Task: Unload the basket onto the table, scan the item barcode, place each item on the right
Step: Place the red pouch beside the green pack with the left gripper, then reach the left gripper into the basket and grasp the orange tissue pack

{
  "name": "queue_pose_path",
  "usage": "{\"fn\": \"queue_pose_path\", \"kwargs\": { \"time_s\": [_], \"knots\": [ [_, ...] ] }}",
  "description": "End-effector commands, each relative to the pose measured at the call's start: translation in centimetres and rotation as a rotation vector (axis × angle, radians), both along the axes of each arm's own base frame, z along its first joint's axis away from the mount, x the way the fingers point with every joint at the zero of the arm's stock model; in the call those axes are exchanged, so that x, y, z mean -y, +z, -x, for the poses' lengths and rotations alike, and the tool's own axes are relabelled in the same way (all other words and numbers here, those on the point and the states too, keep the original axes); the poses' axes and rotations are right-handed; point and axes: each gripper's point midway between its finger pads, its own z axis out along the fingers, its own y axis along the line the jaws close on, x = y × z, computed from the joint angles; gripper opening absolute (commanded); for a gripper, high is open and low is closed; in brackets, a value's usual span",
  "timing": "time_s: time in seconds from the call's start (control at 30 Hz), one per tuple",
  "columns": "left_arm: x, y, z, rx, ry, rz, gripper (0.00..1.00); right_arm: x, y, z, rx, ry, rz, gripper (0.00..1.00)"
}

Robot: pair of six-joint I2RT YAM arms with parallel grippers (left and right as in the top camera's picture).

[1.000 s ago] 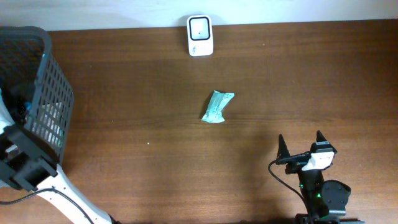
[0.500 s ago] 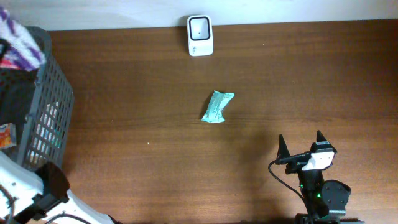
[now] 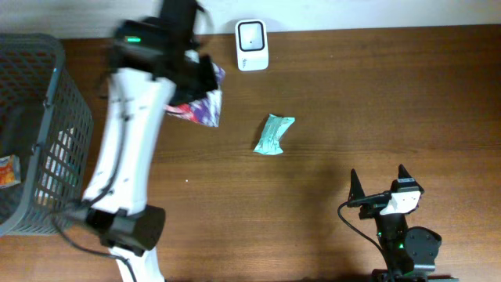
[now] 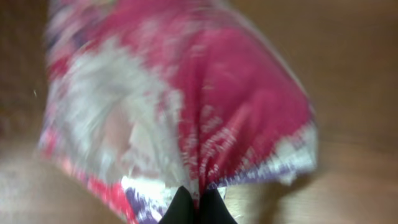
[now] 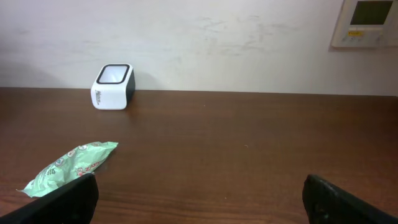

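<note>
The worktop (image 3: 407, 94) ends at its far edge against a pale wall (image 5: 217, 37), and the scanner (image 3: 251, 45) stands right on that edge. A grey basket (image 3: 74, 117) takes up the left edge. My right tool (image 3: 378, 174) sits by the near edge on the right side, its jaws spread wide with nothing between them. From there to the scanner I have a broad stretch of bare wood. The only thing lying in the middle is a green packet (image 3: 274, 134), well apart from both tools.

The left tool (image 3: 200, 74) is pinched tight on the item, a red, white and purple packet (image 3: 200, 106). It hangs just left of the scanner and a little nearer to me, close to it but not touching. In the left wrist view the packet (image 4: 186, 106) fills nearly the whole picture above the closed fingertips (image 4: 183, 208). It is too blurred to read any print or find a barcode.

Half a second ago that packet was up at the far left corner over the basket, and the left arm was down at the left edge. Now the arm stretches across the wood between the basket and the green packet. The scanner, the green packet and the right tool are where they were.
</note>
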Motion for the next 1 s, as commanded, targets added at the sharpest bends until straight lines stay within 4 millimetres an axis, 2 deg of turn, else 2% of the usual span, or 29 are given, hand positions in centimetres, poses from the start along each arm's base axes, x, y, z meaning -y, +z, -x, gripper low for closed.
{"fn": "queue_pose_path", "kwargs": {
  "time_s": [0.0, 0.1, 0.17, 0.2, 0.23, 0.3, 0.33, 0.4, 0.47, 0.5, 0.53, 0.57, 0.6, 0.63, 0.67, 0.7, 0.73, 0.8, 0.83, 0.87, 0.9, 0.97],
  "knots": [
    [1.8, -5.4, -1.5, -0.001, 0.062, -0.094, 0.00, -0.1, -0.3, 0.0, -0.004, 0.001, -0.004, 0.99],
    [4.4, -11.3, -2.6, 0.012, 0.022, -0.088, 0.00, -0.1, -0.3, 0.0, -0.004, 0.001, -0.004, 0.99],
    [4.7, -14.1, -2.0, -0.019, 0.061, -0.083, 0.00, -0.1, -0.3, 0.0, -0.004, 0.001, -0.004, 0.99],
    [5.0, -16.1, -1.4, -0.039, 0.098, -0.076, 0.03, -0.1, -0.3, 0.0, -0.004, 0.000, -0.004, 0.99],
    [5.3, -17.5, -1.1, -0.045, 0.109, -0.071, 0.20, -0.1, -0.3, 0.0, -0.004, 0.001, -0.004, 0.99],
    [5.2, -18.5, -0.7, -0.054, 0.105, -0.079, 0.88, -0.1, -0.3, 0.0, -0.004, 0.001, -0.004, 0.99],
    [5.0, -18.4, -0.9, -0.043, 0.108, -0.091, 0.99, -0.1, -0.3, 0.0, -0.004, 0.001, -0.004, 0.99],
    [5.0, -17.5, -2.0, 0.013, -0.016, -0.138, 0.99, -0.1, -0.3, 0.0, -0.004, 0.001, -0.004, 0.99],
    [5.3, -14.6, -2.8, 0.068, -0.113, -0.154, 0.99, -0.1, -0.3, 0.0, -0.004, 0.001, -0.004, 0.99],
    [5.4, -12.2, -3.3, 0.106, -0.126, -0.145, 0.99, -0.1, -0.3, 0.0, -0.004, 0.001, -0.004, 0.99],
    [5.0, -7.7, -3.9, 0.181, -0.125, -0.124, 0.99, -0.1, -0.3, 0.0, -0.004, 0.001, -0.004, 0.99],
    [4.1, -4.4, -4.4, 0.242, -0.122, -0.117, 0.99, -0.1, -0.3, 0.0, -0.004, 0.001, -0.004, 0.99],
    [2.4, -0.4, -4.8, 0.322, -0.109, -0.121, 0.99, -0.1, -0.3, 0.0, -0.004, 0.001, -0.004, 0.99],
    [-0.3, 3.6, -4.8, 0.401, -0.070, -0.148, 0.99, -0.1, -0.3, 0.0, -0.004, 0.001, -0.004, 0.99],
    [-4.0, 7.3, -4.5, 0.471, 0.013, -0.189, 0.99, -0.1, -0.3, 0.0, -0.004, 0.001, -0.004, 0.99],
    [-7.2, 9.8, -3.9, 0.520, 0.094, -0.226, 0.99, -0.1, -0.3, 0.0, -0.004, 0.001, -0.004, 0.99],
    [-11.7, 12.7, -2.9, 0.577, 0.214, -0.280, 0.99, -0.1, -0.3, 0.0, -0.004, 0.001, -0.004, 0.99],
    [-21.0, 16.3, 0.4, 0.634, 0.457, -0.373, 0.99, -0.1, -0.3, 0.0, -0.004, 0.001, -0.004, 0.99],
    [-25.5, 17.0, 2.3, 0.628, 0.577, -0.421, 0.99, -0.1, -0.3, 0.0, -0.004, 0.001, -0.004, 0.99],
    [-29.1, 17.0, 3.9, 0.608, 0.673, -0.452, 0.99, -0.1, -0.3, 0.0, -0.004, 0.001, -0.004, 0.99],
    [-32.9, 16.2, 5.7, 0.561, 0.772, -0.482, 0.99, -0.1, -0.3, 0.0, -0.004, 0.001, -0.004, 0.99],
    [-37.9, 13.4, 7.8, 0.450, 0.888, -0.525, 1.00, -0.1, -0.3, 0.0, -0.004, 0.001, -0.004, 0.99]
  ]
}}
